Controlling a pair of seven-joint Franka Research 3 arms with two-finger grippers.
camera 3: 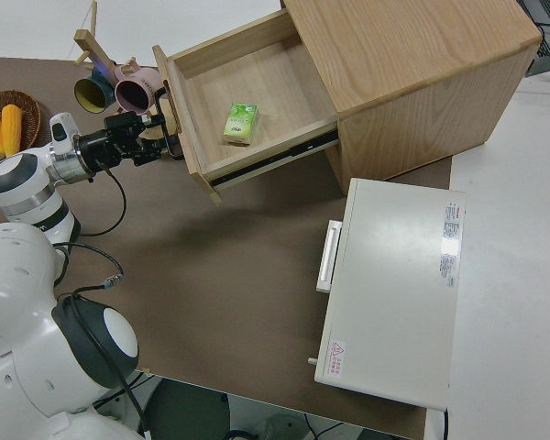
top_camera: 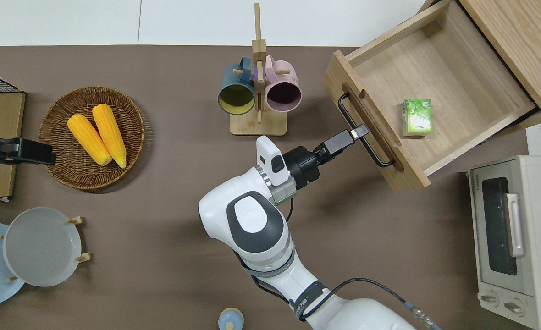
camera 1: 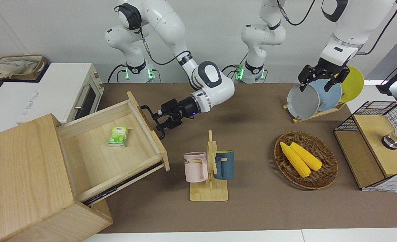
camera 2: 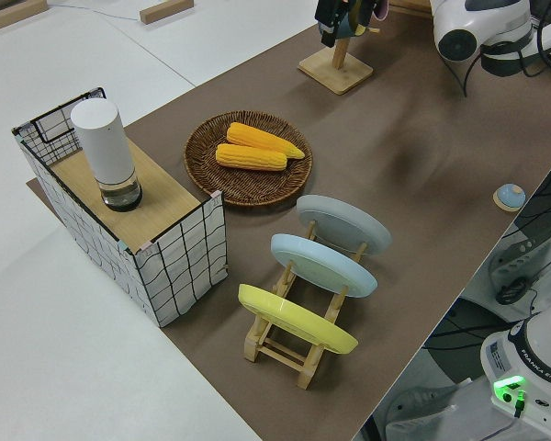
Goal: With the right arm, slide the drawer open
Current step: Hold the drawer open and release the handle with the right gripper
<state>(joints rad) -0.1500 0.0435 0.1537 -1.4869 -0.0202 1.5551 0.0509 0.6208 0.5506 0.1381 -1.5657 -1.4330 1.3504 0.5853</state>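
Observation:
The pale-wood drawer (camera 1: 94,161) (top_camera: 458,73) (camera 3: 266,96) stands pulled far out of its big box cabinet (camera 1: 20,171) at the right arm's end of the table. A small green packet (camera 1: 118,136) (top_camera: 417,117) lies inside on the drawer's floor. The black bar handle (top_camera: 377,156) runs along the drawer's front panel. My right gripper (camera 1: 156,121) (top_camera: 360,133) (camera 3: 162,142) reaches level to the middle of that bar and is shut on it. The left arm is parked, with its gripper (camera 1: 316,85) open.
A wooden mug rack (camera 1: 209,168) with a pink and a blue mug stands close to the drawer's front. A white toaster oven (camera 1: 67,90) sits beside the cabinet, nearer the robots. Toward the left arm's end are a corn basket (camera 1: 306,159), plate rack (camera 1: 314,97) and wire-mesh cabinet (camera 1: 376,148).

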